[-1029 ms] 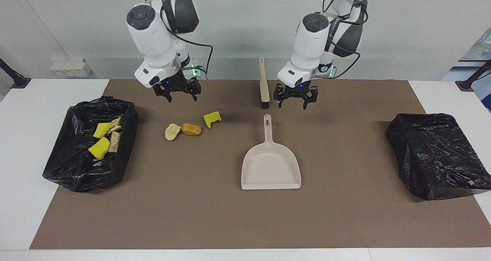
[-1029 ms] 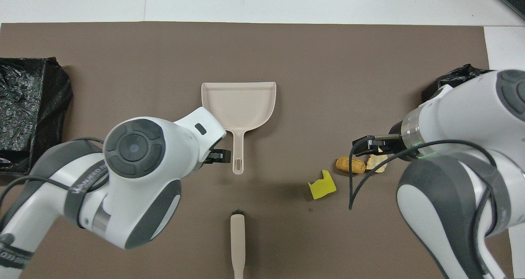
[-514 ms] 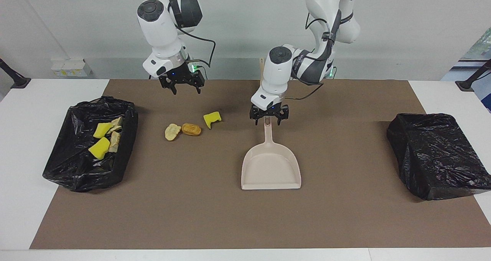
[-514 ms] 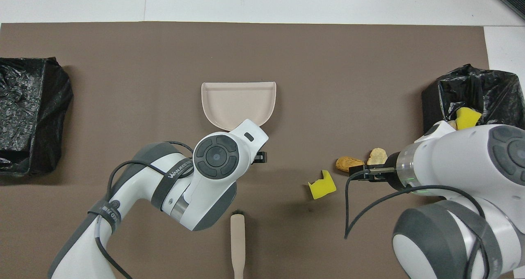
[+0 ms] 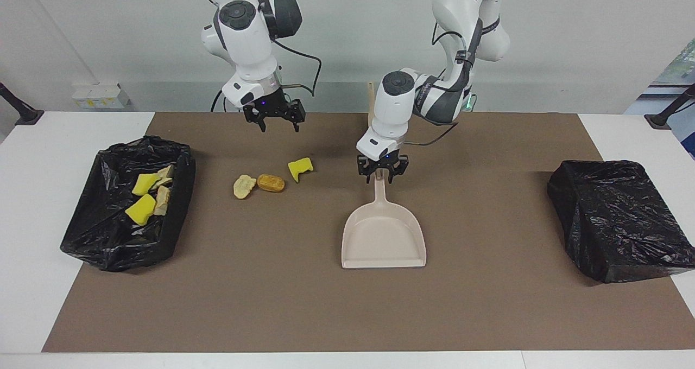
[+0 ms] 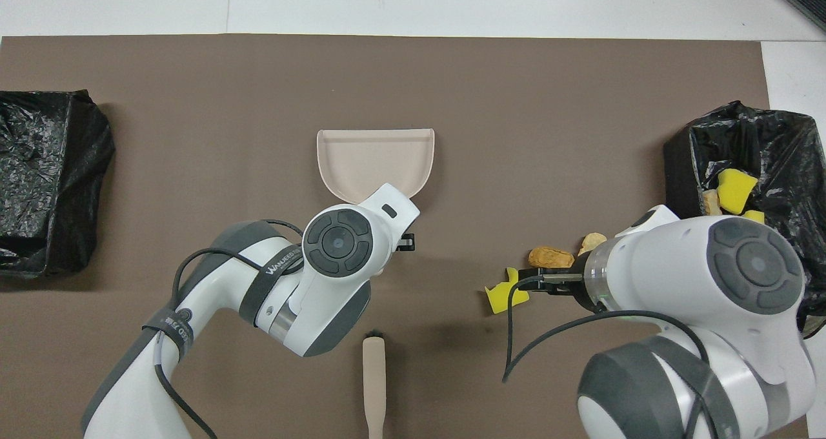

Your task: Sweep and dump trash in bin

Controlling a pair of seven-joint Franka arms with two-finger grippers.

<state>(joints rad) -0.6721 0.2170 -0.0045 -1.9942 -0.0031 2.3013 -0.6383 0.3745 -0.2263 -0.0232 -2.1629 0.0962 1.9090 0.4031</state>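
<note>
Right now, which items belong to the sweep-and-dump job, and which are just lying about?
In the job:
- three loose scraps on the mat
- dustpan, left gripper at its handle
- brush
- open bin holding four scraps
- right gripper, raised

Lying about:
- closed black bag

Three scraps lie loose on the brown mat: a notched yellow sponge chunk (image 5: 300, 169), an orange-brown bread lump (image 5: 271, 182) and a paler crust (image 5: 244, 186) touching it. Four more scraps (image 5: 149, 197) sit inside the open black-lined bin (image 5: 103, 239).
</note>
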